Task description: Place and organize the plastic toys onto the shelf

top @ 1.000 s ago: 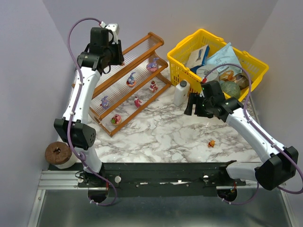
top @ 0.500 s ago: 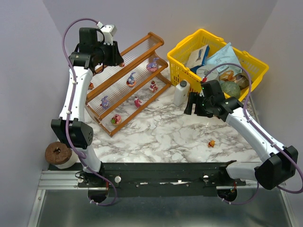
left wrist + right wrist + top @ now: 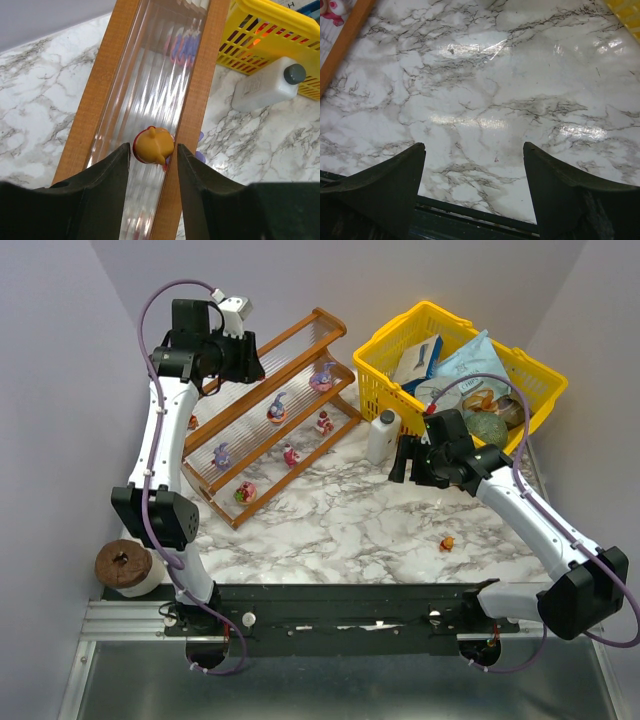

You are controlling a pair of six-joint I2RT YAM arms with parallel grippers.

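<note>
Left arm: yours rises tall from its base, reaching up and back, wrist turned toward the right.
Left claw: tilted downward, jaws only a narrow gap apart; you cannot tell whether they grip.
Right arm: yours stretches forward and inward, forearm slanting up toward the centre.
Right claw: aimed downward, jaws spread wide.

Bright overhead light throws white glare patches on the marble table.
</note>
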